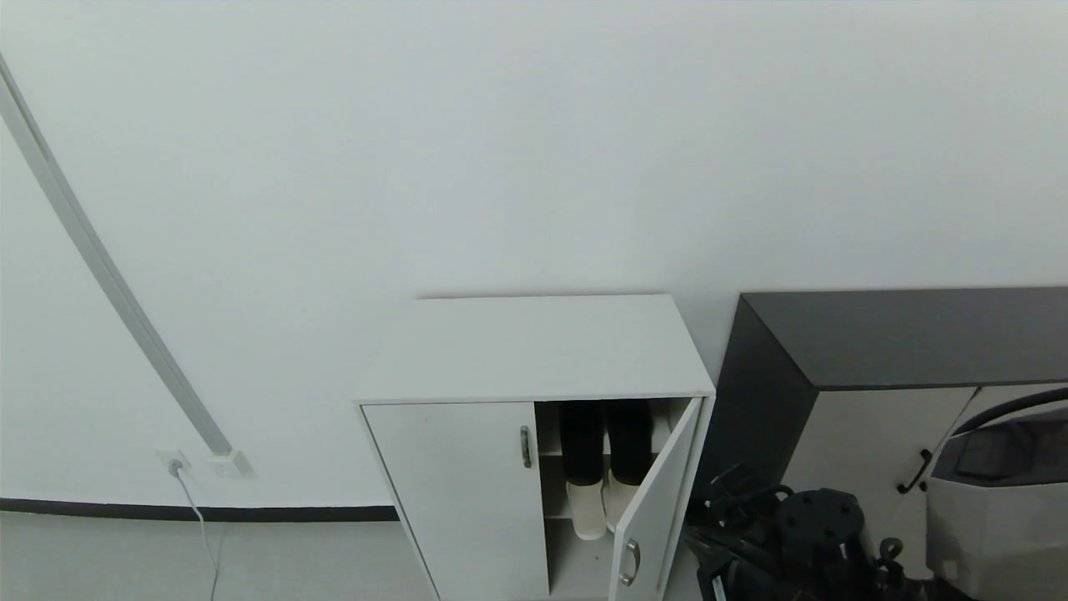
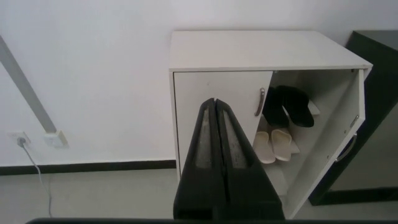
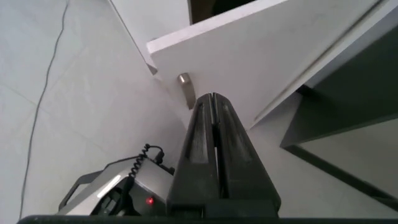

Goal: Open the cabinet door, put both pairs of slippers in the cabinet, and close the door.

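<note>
The white cabinet [image 1: 534, 351] stands against the wall with its left door [image 1: 455, 492] closed and its right door [image 1: 655, 501] swung partly open. Inside, a black pair of slippers [image 1: 605, 442] lies on the upper shelf and a cream pair [image 1: 594, 505] on the shelf below; both pairs, the black slippers [image 2: 292, 107] and the cream slippers [image 2: 277, 145], are also in the left wrist view. My left gripper [image 2: 215, 102] is shut and empty, held off in front of the closed left door. My right gripper [image 3: 213, 98] is shut and empty, just short of the open door's metal handle [image 3: 185, 89].
A dark grey cabinet [image 1: 876, 334] stands right beside the white one, close behind the open door. On the wall at left are a socket with a cable [image 1: 173, 462] and a slanted white conduit [image 1: 108, 267]. Bare floor lies left of the cabinet.
</note>
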Available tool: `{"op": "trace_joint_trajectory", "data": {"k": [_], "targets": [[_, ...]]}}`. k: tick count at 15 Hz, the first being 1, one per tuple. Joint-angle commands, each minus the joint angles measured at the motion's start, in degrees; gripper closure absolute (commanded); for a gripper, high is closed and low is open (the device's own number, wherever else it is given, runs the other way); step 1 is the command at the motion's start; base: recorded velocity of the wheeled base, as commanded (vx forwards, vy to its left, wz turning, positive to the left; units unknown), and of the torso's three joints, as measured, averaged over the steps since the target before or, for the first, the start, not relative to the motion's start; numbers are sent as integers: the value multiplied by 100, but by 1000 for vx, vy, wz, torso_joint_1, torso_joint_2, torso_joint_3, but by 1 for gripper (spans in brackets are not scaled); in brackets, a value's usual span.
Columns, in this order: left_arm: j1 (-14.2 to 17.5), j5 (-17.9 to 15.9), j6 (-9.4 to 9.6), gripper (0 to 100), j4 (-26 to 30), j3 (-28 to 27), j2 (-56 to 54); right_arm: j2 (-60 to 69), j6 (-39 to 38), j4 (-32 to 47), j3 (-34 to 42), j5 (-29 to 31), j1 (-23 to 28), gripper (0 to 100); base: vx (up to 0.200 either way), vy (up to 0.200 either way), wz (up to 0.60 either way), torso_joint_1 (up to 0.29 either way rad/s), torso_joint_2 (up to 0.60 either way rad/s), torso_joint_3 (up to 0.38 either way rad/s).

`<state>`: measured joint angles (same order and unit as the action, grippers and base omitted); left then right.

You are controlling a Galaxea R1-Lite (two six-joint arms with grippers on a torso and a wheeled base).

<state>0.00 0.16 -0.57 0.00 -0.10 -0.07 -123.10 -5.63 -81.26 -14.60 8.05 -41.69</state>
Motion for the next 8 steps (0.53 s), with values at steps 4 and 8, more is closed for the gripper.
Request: {"op": "trace_joint_trajectory", "data": {"k": [4,8], "targets": [[0,2,-4,100,0,1,7,-1225,106,-390,-667,4,56,100,0,0,0,0,0,0],[0,2,-4,100,0,1,7,-1489,106,-188,-1211,4,197,100,0,0,0,0,0,0]]}}
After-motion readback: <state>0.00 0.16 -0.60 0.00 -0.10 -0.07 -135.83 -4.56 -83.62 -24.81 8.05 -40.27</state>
